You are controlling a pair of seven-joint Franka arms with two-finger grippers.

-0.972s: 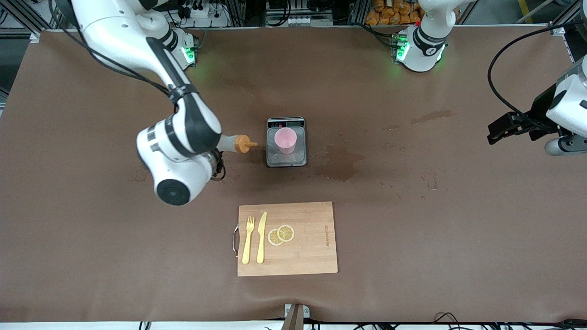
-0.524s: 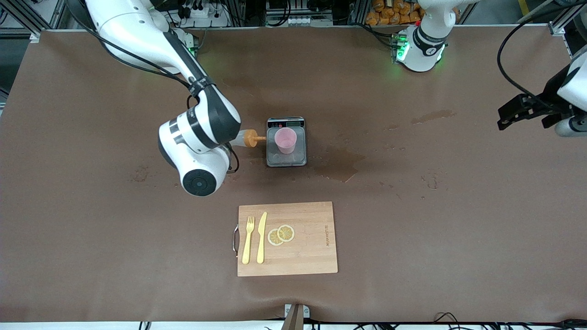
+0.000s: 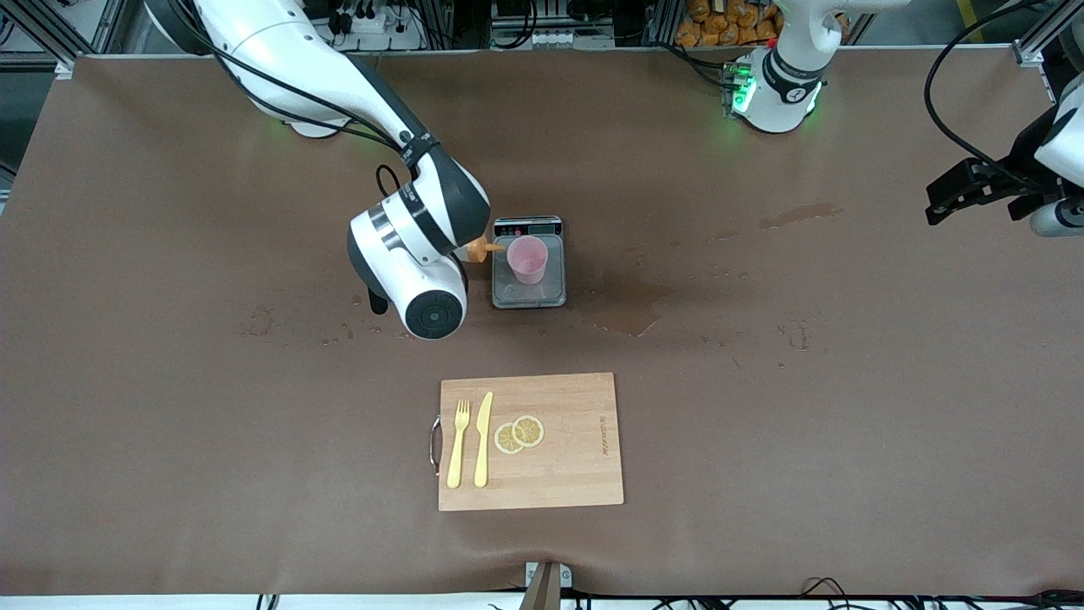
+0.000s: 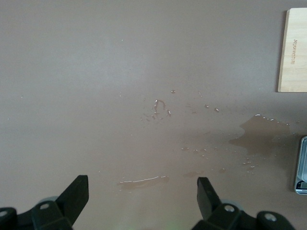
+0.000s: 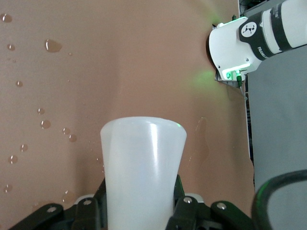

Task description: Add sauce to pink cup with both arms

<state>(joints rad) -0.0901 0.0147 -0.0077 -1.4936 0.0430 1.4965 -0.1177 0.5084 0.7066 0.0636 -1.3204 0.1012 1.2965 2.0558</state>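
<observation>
so the scale point(image 3: 528, 264) is the landmark here, sitting mid-table with the pink cup point(image 3: 528, 258) upright on its steel plate. the right gripper point(image 5: 139, 211) is clamped round the sauce bottle point(image 5: 142, 167), held on its side just beside the scale toward the right arm's end of the table, orange nozzle point(image 3: 483, 249) pointing at the cup and nearly at its rim. left gripper point(image 4: 141, 194) hangs with fingers spread wide and nothing between them, well away from the scale over the left arm's end of the table, waiting. cutting board point(image 3: 559, 474) with fork point(image 3: 457, 443), knife point(image 3: 483, 439) and lemon slices point(image 3: 518, 434) lies nearer the front camera than the scale, and there's a wet patch point(image 3: 628, 307) just beside the scale
</observation>
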